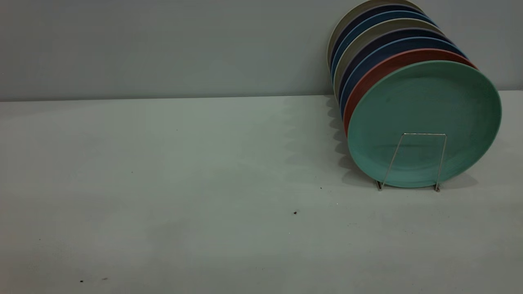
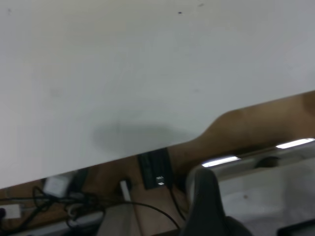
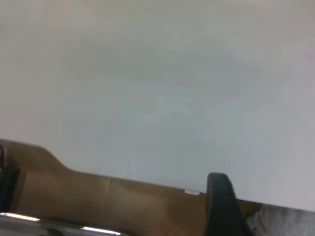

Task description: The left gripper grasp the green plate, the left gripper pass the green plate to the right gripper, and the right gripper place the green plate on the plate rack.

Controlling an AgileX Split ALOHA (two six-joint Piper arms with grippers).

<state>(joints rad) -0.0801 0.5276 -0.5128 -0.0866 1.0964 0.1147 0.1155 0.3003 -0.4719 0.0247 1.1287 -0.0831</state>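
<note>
The green plate [image 1: 425, 102] stands upright at the front of the plate rack [image 1: 423, 134], behind its front wire loop, at the table's right in the exterior view. Neither gripper shows in that view. In the left wrist view my left gripper [image 2: 253, 219] hangs beyond the white table's edge [image 2: 147, 147], open and empty, over cables and a brown floor. In the right wrist view my right gripper [image 3: 222, 209] shows only as one black part at the table's edge [image 3: 147, 179], with nothing seen in it. The plate and the rack are out of both wrist views.
Behind the green plate stand a salmon-pink plate [image 1: 367, 81], several dark blue plates [image 1: 367, 53] and grey ones [image 1: 347, 24], all leaning in the rack. A grey wall rises behind the table. Small dark specks [image 1: 295, 212] lie on the tabletop.
</note>
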